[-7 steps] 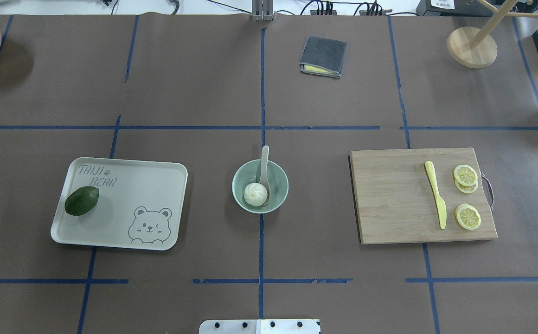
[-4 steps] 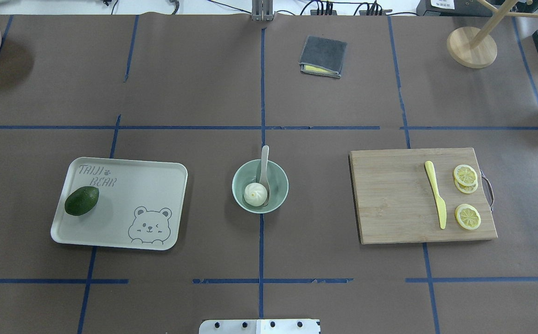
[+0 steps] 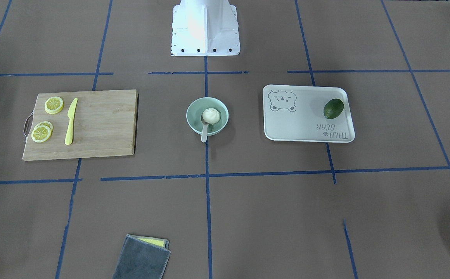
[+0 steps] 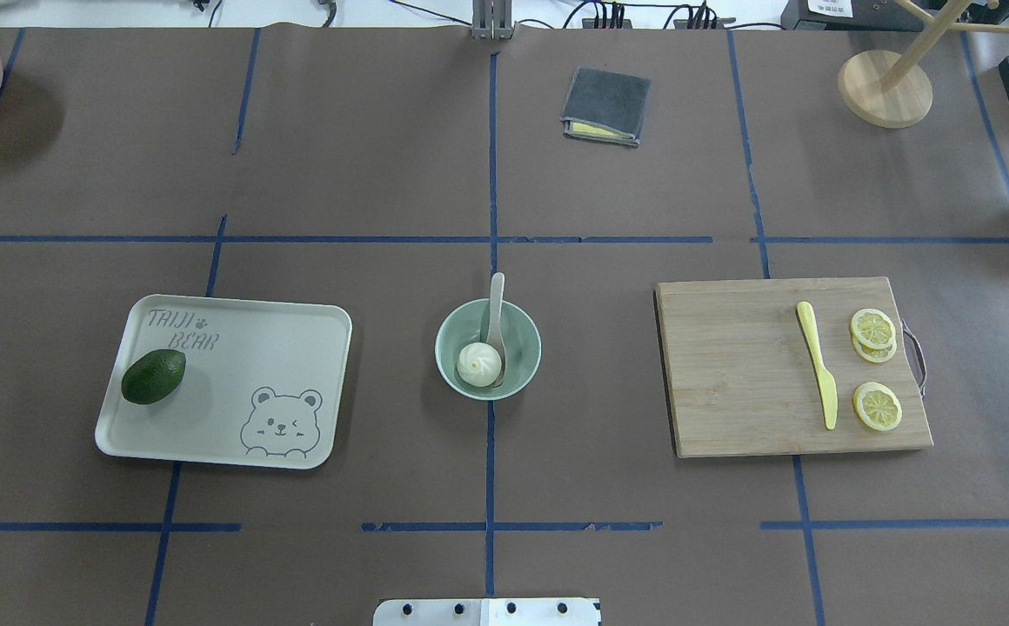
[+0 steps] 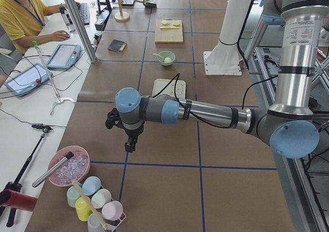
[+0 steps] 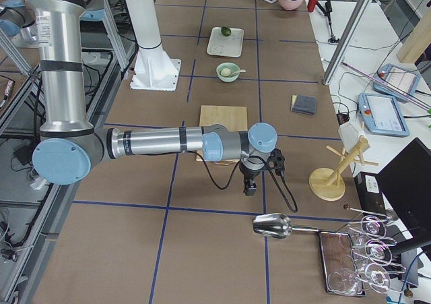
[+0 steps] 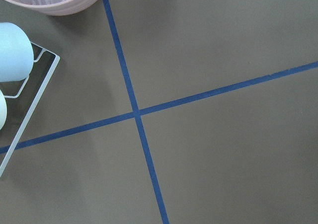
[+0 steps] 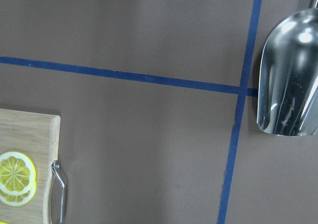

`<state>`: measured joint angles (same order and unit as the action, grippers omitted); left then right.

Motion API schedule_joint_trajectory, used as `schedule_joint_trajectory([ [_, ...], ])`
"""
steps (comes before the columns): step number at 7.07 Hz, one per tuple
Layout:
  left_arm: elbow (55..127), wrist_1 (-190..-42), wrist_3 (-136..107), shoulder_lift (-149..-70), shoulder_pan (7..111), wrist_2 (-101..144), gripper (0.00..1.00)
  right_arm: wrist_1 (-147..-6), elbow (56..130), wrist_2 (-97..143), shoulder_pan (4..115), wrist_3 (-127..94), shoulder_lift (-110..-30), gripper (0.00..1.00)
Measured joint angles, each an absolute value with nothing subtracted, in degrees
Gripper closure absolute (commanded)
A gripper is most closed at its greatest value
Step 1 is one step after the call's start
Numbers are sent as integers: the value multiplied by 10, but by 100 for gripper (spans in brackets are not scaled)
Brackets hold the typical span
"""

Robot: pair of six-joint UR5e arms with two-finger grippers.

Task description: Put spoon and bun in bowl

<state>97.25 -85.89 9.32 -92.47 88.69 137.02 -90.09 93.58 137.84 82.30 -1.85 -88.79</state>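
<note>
bowl (image 4: 529, 335): mint-green, at table centre, between tray and cutting board; it holds both task items.
bun (image 4: 479, 363): inside the bowl, on the side nearer my base, peak up.
spoon (image 4: 496, 306): scoop down in the bowl, touching the bun; handle leans on the far rim and juts past it.
tray (image 4: 296, 348): cream with a bear print, on my left; one avocado (image 4: 153, 376) lies at its outer end.
cutting board (image 4: 731, 365): on my right; it carries a yellow knife (image 4: 817, 363) and lemon slices (image 4: 872, 329).
pink basin (image 7: 74, 3): at the table's end on my left, with clear pieces inside.
left gripper (image 5: 130, 145): hangs over bare table near the pink basin, well apart from the bowl; i cannot tell whether its fingers are spread or closed.
right gripper (image 6: 250, 187): hangs past the cutting board, near a metal scoop (image 8: 290, 80); finger state likewise cannot be told.
difference from earlier frames: none seen from overhead; bowl, bun and spoon lie as before.
</note>
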Motion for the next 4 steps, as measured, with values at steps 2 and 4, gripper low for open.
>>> schedule_joint_trajectory([
  [2,991,-838,87,-905,888,1367,0,-900,933,1370,841,-18,-886,0],
  [4,1014,-832,85,-889,886,1344,0,-898,935,1371,844,-21,-885,0],
])
